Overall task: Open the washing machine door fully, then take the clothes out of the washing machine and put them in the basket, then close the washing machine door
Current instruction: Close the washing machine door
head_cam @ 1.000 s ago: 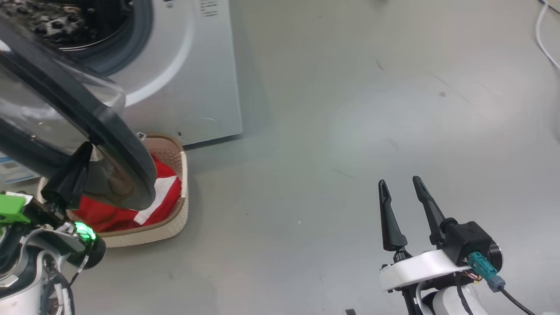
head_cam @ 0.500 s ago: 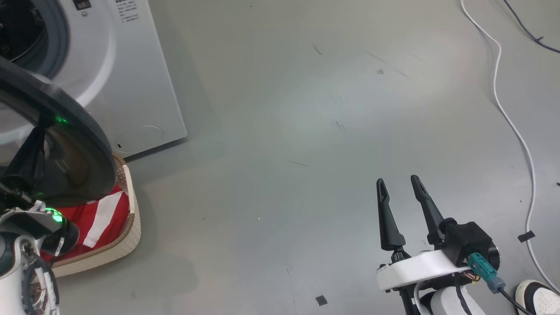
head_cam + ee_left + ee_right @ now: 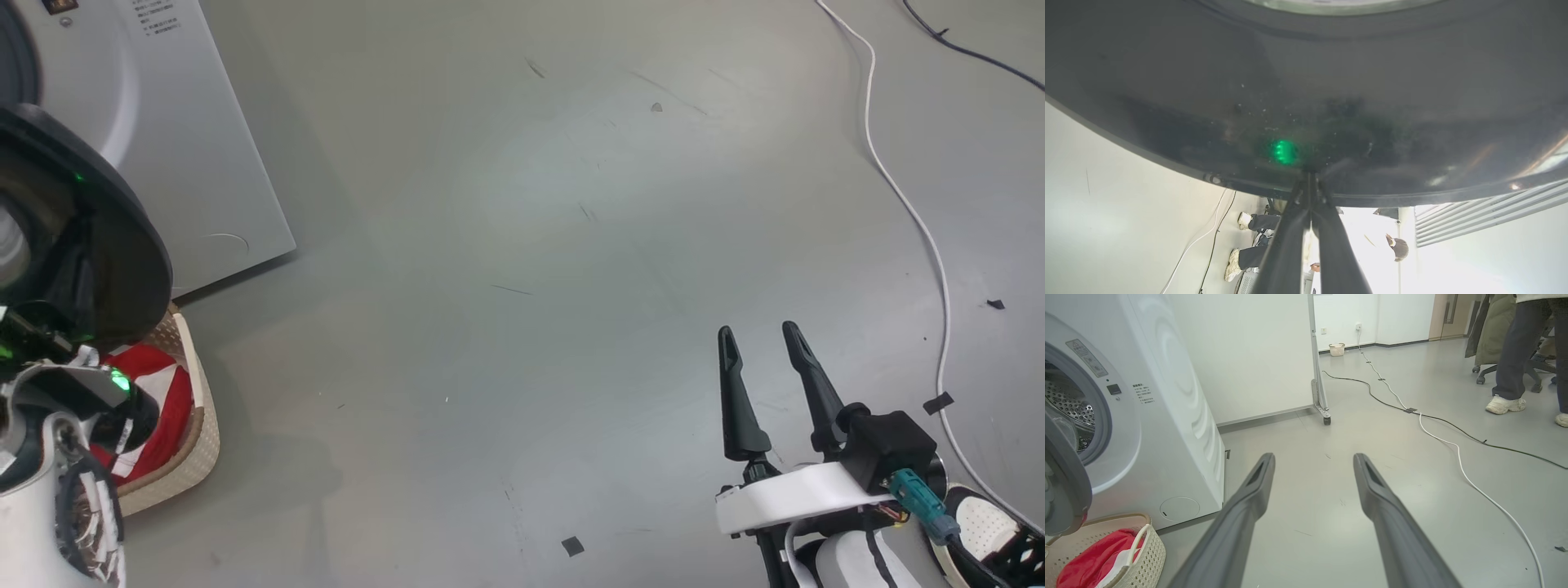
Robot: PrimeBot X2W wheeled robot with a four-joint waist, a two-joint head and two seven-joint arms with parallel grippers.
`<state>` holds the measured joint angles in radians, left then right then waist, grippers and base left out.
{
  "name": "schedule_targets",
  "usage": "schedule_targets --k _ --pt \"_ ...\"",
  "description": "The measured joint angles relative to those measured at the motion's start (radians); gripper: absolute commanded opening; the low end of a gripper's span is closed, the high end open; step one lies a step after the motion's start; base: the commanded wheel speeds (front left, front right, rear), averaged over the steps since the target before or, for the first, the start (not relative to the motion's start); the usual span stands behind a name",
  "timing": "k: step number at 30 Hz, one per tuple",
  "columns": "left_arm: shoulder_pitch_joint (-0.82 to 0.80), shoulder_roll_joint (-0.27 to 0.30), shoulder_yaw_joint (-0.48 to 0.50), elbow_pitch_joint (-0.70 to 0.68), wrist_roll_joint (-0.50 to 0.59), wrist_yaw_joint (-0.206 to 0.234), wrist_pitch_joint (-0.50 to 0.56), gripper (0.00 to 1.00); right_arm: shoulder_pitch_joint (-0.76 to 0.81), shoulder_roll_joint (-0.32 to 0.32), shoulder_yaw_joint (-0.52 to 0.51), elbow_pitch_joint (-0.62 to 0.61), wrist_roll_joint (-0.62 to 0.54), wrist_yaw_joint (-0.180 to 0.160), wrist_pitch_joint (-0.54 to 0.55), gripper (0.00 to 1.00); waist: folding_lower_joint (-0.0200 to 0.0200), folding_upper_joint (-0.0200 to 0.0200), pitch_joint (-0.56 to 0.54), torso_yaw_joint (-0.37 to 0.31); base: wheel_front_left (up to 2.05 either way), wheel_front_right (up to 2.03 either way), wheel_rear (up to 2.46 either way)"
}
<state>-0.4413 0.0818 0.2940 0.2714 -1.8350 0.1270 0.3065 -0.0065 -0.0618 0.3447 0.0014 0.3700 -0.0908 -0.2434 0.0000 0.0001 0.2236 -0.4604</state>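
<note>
White front-loader washing machine, big glossy black-rimmed door hanging open, steel drum showing. Red clothes with white trim are piled in the cream basket on the floor, right under the door.

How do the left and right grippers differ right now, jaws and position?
The left gripper has its jaws shut; the right gripper has them apart. The left gripper's tips meet the large round glossy black-rimmed washing machine door; the right gripper hangs over the grey floor, touching nothing. Both have two long dark fingers, and neither holds clothes.
</note>
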Motion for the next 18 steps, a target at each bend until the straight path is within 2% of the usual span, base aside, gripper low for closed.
schedule_targets --k 10,15,18 --pt "0.002 -0.011 -0.101 0.036 0.021 -0.015 0.053 0.00 0.000 -0.001 -0.030 -0.007 0.000 -0.001 -0.001 1.00 0.0000 0.0000 -0.019 0.058 0.00 0.00 0.00" --pt "0.030 -0.010 -0.202 0.040 0.107 -0.053 0.098 0.00 0.000 -0.008 -0.043 -0.007 -0.001 -0.001 -0.005 1.00 0.0000 0.0000 -0.037 0.106 0.00 0.00 0.00" --pt "0.066 -0.006 -0.266 0.039 0.178 -0.091 0.113 0.00 0.000 -0.016 -0.048 -0.003 0.000 0.000 -0.008 1.00 0.0000 0.0000 -0.050 0.140 0.00 0.00 0.00"
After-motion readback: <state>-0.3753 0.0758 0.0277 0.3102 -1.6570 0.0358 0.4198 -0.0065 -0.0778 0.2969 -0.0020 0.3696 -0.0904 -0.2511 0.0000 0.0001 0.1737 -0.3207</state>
